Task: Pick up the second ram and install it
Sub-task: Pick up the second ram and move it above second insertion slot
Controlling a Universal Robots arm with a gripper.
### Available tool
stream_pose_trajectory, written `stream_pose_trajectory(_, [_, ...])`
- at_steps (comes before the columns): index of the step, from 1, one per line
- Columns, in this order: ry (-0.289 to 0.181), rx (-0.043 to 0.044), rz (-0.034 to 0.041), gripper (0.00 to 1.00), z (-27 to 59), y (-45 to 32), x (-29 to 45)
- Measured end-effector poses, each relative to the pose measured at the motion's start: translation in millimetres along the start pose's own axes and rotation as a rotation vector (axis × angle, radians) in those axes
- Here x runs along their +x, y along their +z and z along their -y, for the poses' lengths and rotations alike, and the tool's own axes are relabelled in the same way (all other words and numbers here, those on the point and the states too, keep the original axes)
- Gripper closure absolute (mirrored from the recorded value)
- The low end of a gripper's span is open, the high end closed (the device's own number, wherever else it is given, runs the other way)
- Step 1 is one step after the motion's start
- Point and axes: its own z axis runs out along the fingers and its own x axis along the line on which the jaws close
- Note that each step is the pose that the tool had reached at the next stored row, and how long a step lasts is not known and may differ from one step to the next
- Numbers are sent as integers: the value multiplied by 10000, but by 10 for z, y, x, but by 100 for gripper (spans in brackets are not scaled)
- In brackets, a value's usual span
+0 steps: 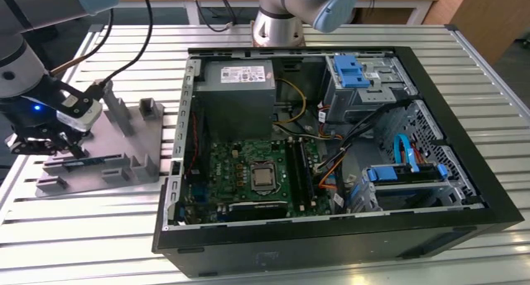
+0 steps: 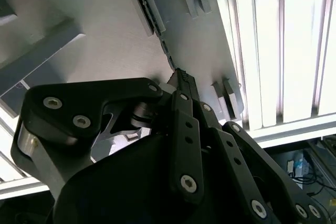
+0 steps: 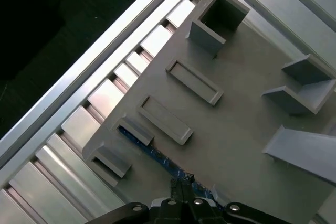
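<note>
The step in hand looks like the pick-up, not the install. The claw (image 1: 74,152) hangs low over the near-left corner of the grey fixture plate (image 1: 124,149), at the exterior view's left. The second ram (image 1: 83,165) lies there on its long edge, between small grey end brackets (image 3: 113,160).

In the first wrist view the stick's blue edge (image 3: 156,156) runs straight in under the fingertips, so the tips sit on the stick toward one end, not beside it. In the second wrist view the two black fingers (image 2: 185,129) converge to a narrow point with hardly any gap. I judge them closed onto the thin board, though the pinch itself is hidden by the fingers. The stick is seated in its holder, not lifted.

As a judgement, the next move calls for a firm hold on the board's faces. It also needs a straight pull upward, so that the ends clear the brackets without the stick twisting.

Farther along the plate stand empty rectangular pockets (image 3: 194,81) and taller grey uprights (image 1: 116,111), well apart from the claw. The plate rests on a slatted aluminium table (image 1: 83,241).

To the exterior view's right, well apart from the claw, is the open computer case (image 1: 331,235), with the motherboard (image 1: 240,167) flat inside. The long black memory slots (image 1: 300,170) lie just right of the processor socket (image 1: 263,176). At the far edge of the table stands an arm's base (image 1: 277,24).
</note>
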Motion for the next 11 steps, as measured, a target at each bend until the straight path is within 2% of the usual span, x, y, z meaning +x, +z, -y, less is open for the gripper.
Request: stream_pose_trajectory(11, [-937, 20, -40, 90, 0, 0, 0])
